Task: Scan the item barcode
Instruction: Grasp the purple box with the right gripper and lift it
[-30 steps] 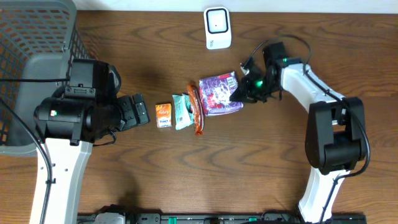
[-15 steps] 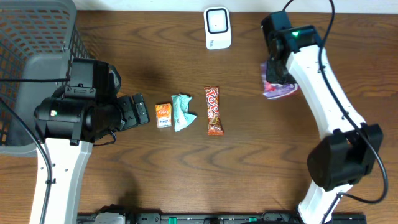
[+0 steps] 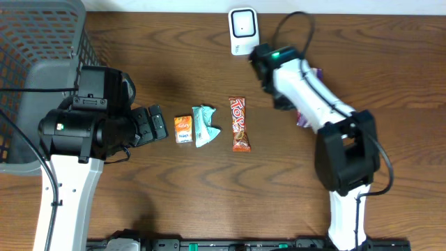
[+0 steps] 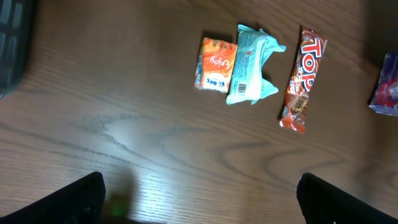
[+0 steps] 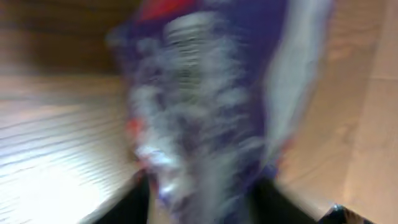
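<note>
Overhead view: barcode scanner (image 3: pixel 244 31), white with a dark window, stands at the far edge of the wooden table (image 3: pixel 209 202), near the middle. The right arm (image 3: pixel 313 97) reaches in from the near right, its wrist end close to the scanner's lower right corner. The purple snack packet (image 3: pixel 302 118) sits right of centre and below-right of the scanner. The arm crosses over most of it, so only purple slivers show on either side of the white link. The right gripper (image 3: pixel 281 102) is a dark mass just left of the packet. In the right wrist view the packet (image 5: pixel 205 106) fills the middle of the frame and is heavily motion-blurred, with a pale striped patch near the top. Cannot tell whether the jaws are apart or clamped on it, nor whether it is on the table or lifted. In the left wrist view the packet (image 4: pixel 385 84) is cut off by the right edge. Three other items form a row at table centre: an orange packet (image 3: pixel 183 130), a teal wrapper (image 3: pixel 204 125) touching its right side, and a Top chocolate bar (image 3: pixel 239 124) further right, apart from both. The left gripper (image 3: pixel 155 125) is just left of the orange packet and points at the row. Its jaws stand wide apart with nothing between them, and both fingertips (image 4: pixel 84 196) are at the bottom corners of the wrist view. A grey mesh basket (image 3: pixel 42 42) sits at the far left.
</note>
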Available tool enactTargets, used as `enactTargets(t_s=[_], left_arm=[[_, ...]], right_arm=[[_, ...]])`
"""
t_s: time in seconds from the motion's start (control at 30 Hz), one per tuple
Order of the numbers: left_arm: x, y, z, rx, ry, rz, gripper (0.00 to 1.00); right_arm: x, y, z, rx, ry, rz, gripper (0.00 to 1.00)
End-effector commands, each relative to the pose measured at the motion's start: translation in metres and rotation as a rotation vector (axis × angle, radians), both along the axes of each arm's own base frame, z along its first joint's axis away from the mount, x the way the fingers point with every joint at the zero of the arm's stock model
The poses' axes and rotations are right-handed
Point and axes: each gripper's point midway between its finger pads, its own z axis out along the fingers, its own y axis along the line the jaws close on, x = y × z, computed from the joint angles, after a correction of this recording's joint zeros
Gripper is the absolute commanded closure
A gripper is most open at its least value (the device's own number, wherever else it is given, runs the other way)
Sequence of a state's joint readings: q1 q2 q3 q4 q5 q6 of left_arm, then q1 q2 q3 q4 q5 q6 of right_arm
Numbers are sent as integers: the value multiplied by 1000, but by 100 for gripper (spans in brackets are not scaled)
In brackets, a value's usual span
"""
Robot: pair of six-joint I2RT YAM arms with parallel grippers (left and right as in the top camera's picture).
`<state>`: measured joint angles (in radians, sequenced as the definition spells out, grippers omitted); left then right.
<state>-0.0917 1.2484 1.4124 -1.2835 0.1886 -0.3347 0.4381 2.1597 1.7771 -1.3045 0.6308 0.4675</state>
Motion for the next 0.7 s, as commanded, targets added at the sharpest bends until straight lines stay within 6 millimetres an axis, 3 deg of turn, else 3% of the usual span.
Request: enactTargets(t_s=[0.0,0.1,0.17,0.23,0.27,0.3,0.37,0.47,0.57,0.67], left_arm=[[-1,1,0,6,-1,-15,2],[-1,1,0,5,-1,-16,2],[-1,1,0,5,-1,-16,2],[0,1,0,5,-1,-16,2],[-1,1,0,5,-1,-16,2],[-1,1,0,5,-1,-16,2],[-1,1,0,5,-1,-16,2],[-1,1,0,5,-1,-16,2],[-1,1,0,5,-1,-16,2],[-1,1,0,5,-1,-16,2]], right_arm=[[-11,53,-21,132,69,107,42],[-15,95,-19,268,75,162,41],[-13,118,-8,349,77,201,39],[-11,140,11,444,91,264,20],[-10,147,22,476,94,290,1],[-6,151,41,514,86,316,1],[0,148,64,542,68,331,1],[9,125,87,544,51,319,1],[13,92,90,583,95,280,1],[10,67,82,727,188,272,1]])
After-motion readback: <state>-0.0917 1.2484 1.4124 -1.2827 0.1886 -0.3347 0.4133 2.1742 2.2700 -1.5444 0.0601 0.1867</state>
